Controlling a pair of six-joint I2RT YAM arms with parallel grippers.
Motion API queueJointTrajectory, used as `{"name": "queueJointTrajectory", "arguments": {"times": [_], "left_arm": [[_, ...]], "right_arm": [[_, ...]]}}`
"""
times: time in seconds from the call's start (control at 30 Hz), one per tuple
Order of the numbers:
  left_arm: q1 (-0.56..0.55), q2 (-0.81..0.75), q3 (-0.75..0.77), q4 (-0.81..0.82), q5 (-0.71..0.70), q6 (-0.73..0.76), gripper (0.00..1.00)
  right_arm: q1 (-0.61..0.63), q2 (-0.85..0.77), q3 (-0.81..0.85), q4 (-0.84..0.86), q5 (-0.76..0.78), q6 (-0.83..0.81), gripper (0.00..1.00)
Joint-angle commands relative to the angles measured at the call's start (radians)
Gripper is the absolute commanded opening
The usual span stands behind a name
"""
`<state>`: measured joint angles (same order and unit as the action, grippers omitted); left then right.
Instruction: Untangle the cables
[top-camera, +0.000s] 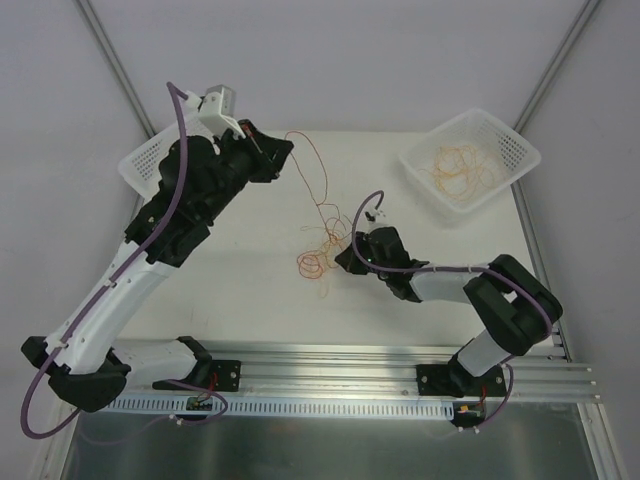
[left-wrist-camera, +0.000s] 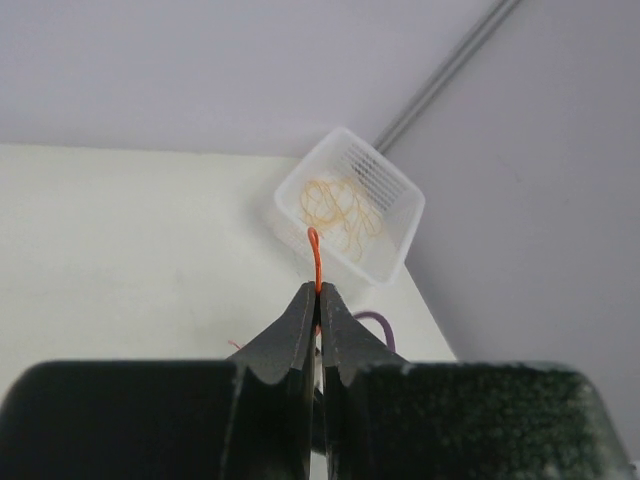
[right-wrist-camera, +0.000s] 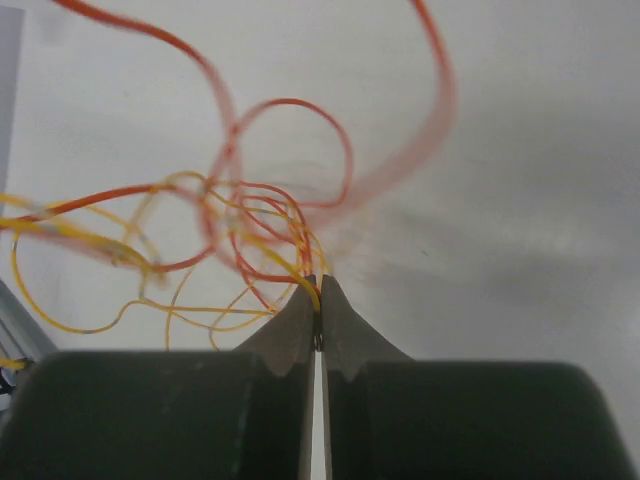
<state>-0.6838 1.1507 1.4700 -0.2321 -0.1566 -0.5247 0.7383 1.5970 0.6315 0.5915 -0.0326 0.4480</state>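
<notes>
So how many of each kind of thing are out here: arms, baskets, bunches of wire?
Robot arms: 2, left arm and right arm.
White baskets: 2, left basket and right basket.
Wire bunches: 2, table tangle and basket bunch; single strands too tangled to count.
Total: 6.

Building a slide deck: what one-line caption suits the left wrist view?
Left gripper shut on a red cable, a white basket of yellow cables beyond at the table corner.
</notes>
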Motion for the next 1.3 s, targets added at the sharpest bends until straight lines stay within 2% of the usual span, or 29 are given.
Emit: {"name": "queueJointTrajectory", "arguments": {"times": [0.0,0.17,0.4,0.6,0.73,0.87,1.0,1.17,1.27], "left_arm": [[0.067,-0.052,0.110,0.007,-0.080,0.112,0.00],[0.159,-0.049,0.173,-0.035,-0.080,0.156,0.00],[0.268,-0.034,0.190,-0.076,-0.136,0.244,0.00],[0.394,-0.006,0.177,-0.148,-0.130,0.292,0.00],[0.418,0.009,0.130,-0.194,-0.110,0.301,0.00],[0.418,0.000,-0.018,-0.213,-0.011,0.262,0.00],[0.418,-0.017,-0.161,-0.236,0.046,0.238,0.00],[0.418,-0.045,-0.402,-0.233,0.245,0.158,0.00],[0.417,-0.049,-0.535,-0.227,0.288,0.112,0.00]], "right_arm": [[-0.060,-0.069,-0.078,-0.079,0.025,0.024,0.01],[-0.105,-0.192,-0.145,-0.228,0.105,0.011,0.01],[-0.169,-0.379,-0.145,-0.571,0.256,-0.005,0.01],[-0.292,-0.560,-0.127,-0.797,0.269,-0.014,0.01],[-0.373,-0.675,-0.063,-0.930,0.231,-0.069,0.01],[-0.395,-0.704,0.054,-1.091,0.217,-0.158,0.01],[-0.395,-0.695,0.115,-1.164,0.163,-0.206,0.01],[-0.384,-0.617,0.151,-1.196,0.048,-0.261,0.00],[-0.349,-0.525,0.169,-1.211,0.003,-0.290,0.02]]}}
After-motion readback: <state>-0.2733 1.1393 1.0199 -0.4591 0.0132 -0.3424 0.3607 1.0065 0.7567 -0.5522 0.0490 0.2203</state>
